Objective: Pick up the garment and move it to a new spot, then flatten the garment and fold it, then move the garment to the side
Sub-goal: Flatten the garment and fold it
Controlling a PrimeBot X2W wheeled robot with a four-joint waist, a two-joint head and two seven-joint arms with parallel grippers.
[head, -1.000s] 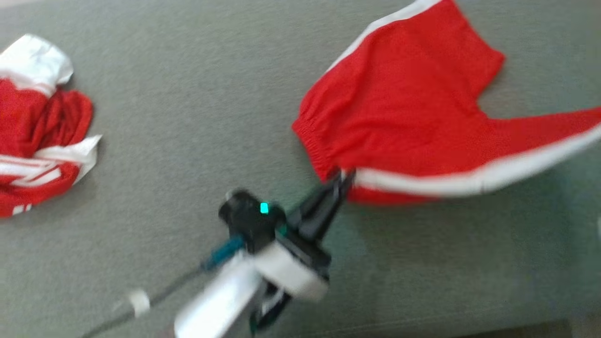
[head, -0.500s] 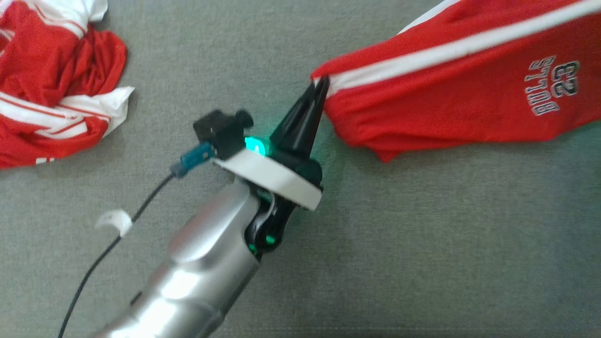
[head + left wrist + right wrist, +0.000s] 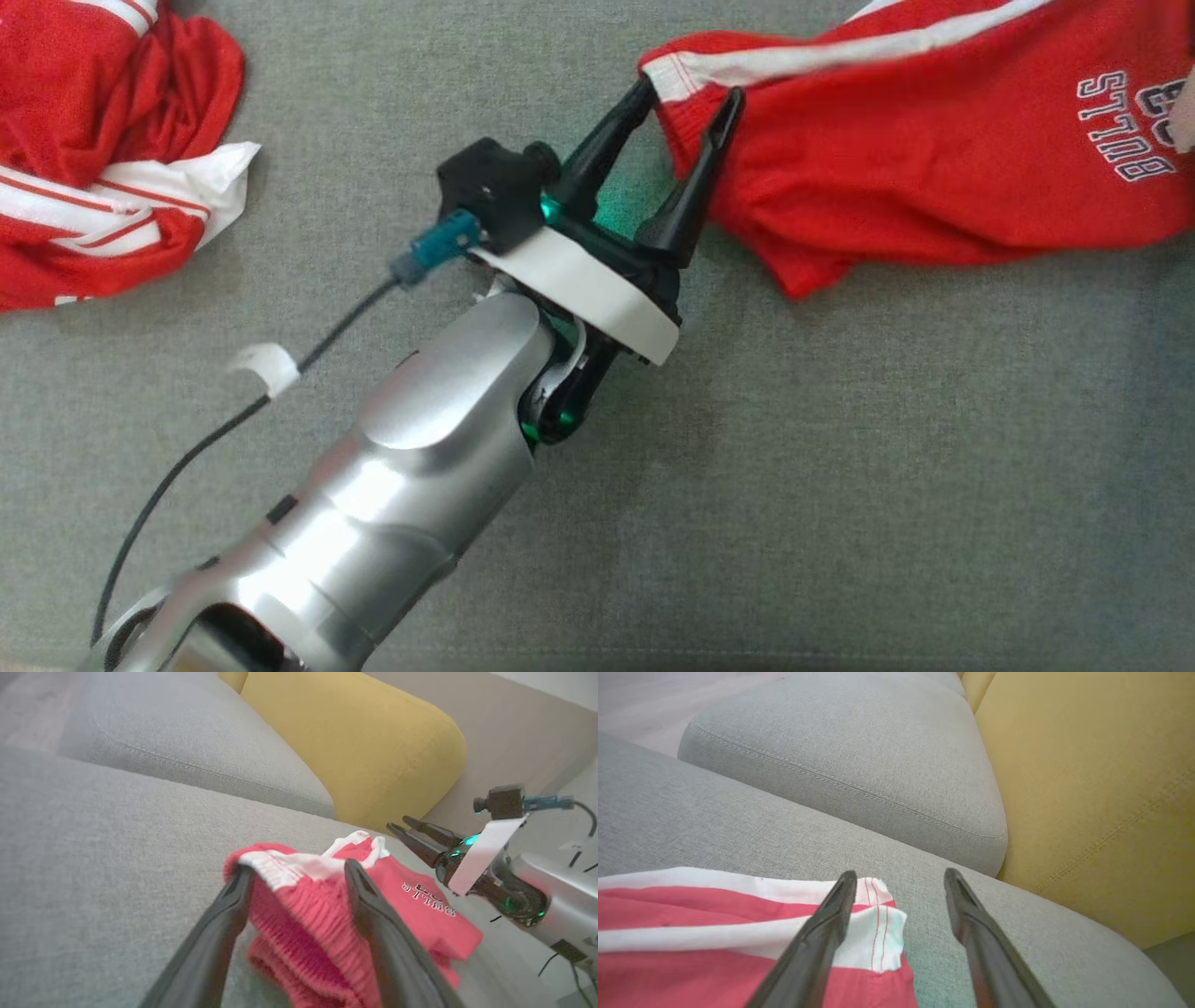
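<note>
The garment [image 3: 934,168] is a pair of red shorts with white side stripes and a "BULLS 23" print, lying stretched out on the grey sofa seat [image 3: 840,467]. My left gripper [image 3: 689,93] stands open with the waistband corner loose between its fingers. In the left wrist view, the left gripper [image 3: 298,868] straddles the ribbed red waistband of the garment [image 3: 420,919]. My right gripper [image 3: 901,877] is open just above the seat, and the white-striped hem corner of the garment [image 3: 691,905] lies under its left finger. The right gripper [image 3: 397,826] also appears beyond the shorts.
A second crumpled red and white garment [image 3: 93,140] lies at the seat's far left. A yellow back cushion [image 3: 1087,788] and another grey seat cushion [image 3: 840,751] rise behind the shorts. A black cable [image 3: 187,448] trails off my left arm.
Both grippers have let go: the left was shut on the waistband corner and now stands open around it. The shorts lie on the seat. The head camera has shifted.
</note>
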